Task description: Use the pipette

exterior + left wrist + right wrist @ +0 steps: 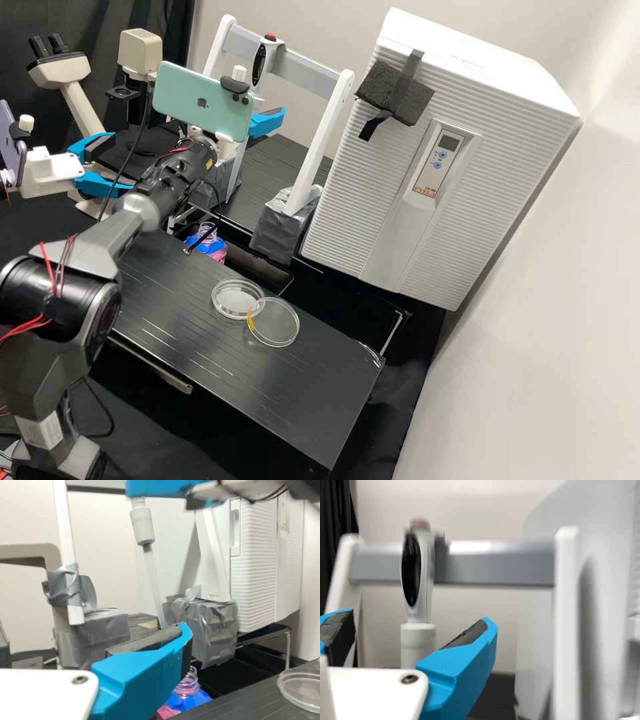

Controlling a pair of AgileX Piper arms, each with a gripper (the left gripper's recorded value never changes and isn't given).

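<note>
Step in hand: pick-up. Pipette (259, 61) hangs on rack (308, 71), back centre. Right gripper (417, 627) open, straddling its shaft; left gripper (115, 162) open nearby. Next, you close squarely, then lift clear.

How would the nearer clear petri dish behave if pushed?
The petri dish looks thin and light, so it would probably slide on the smooth bench. Its rim meets the second dish, so a nudge likely shifts both. Tilted on that dish, it could drop flat.
</note>
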